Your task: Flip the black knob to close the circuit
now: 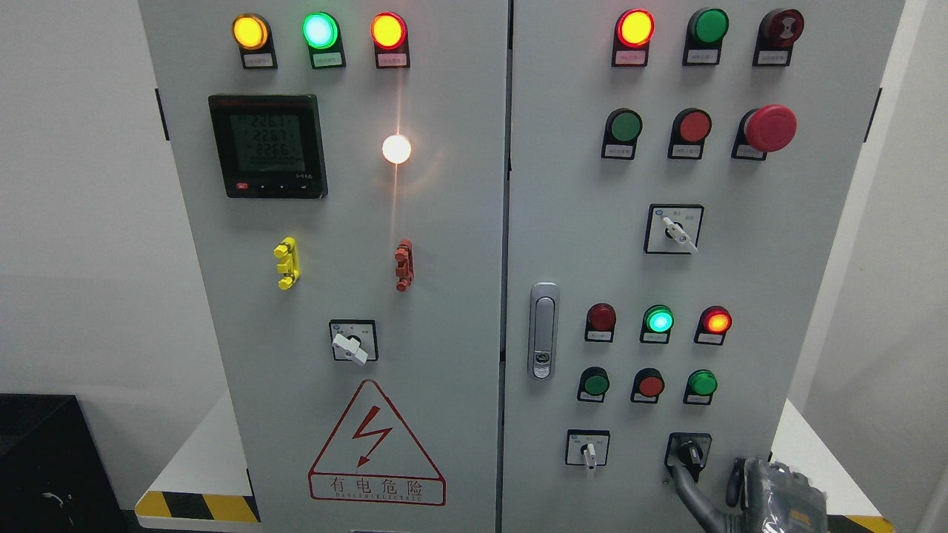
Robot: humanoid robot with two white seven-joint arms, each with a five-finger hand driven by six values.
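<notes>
The right hand (pixel 770 492) sits low by the grey cabinet (pixel 444 222). One of its fingers (pixel 685 485) reaches up and touches the black knob (pixel 690 451), just above it. The other fingers are curled and hold nothing.

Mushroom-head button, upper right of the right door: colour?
Red; the mushroom-head button shows clearly in the head view.

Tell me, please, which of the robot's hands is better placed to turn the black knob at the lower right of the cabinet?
The right hand. It shows at the bottom right, with a finger reaching up just beside the black knob on the right door. The left hand is out of view.
</notes>
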